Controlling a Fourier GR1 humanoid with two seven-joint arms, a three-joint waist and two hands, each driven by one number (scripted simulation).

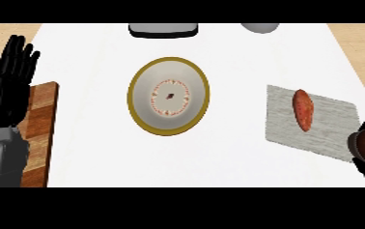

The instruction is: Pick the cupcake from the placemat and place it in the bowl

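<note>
The right hand [358, 148] shows only as a dark sliver at the right edge of the view, just past the lower right corner of the placemat [324, 126]; so little of it is in sight that I cannot tell whether it is spread, curled or holding anything, though something brownish sits against its upper part at the frame's edge. The grey placemat lies to the right of the bowl [169, 96], and on it rests 1 elongated reddish-orange item [303, 109], pointed at both ends and lying lengthwise near the mat's left half; it looks more like a sweet potato than a cupcake, and no cupcake shape can be made out on the mat. The bowl, gold-rimmed with a pale inside and a ring of small reddish marks around a dark centre spot, holds nothing. Far left of the bowl, the left hand [17, 80] stands with fingers straight and pointing up, spread slightly, touching nothing, its grey forearm below it over a wooden board [41, 126]. Beyond the bowl, at the counter's far edge, sit a dark-based grey object [162, 29] and, further right, a rounded grey one [260, 27].
</note>
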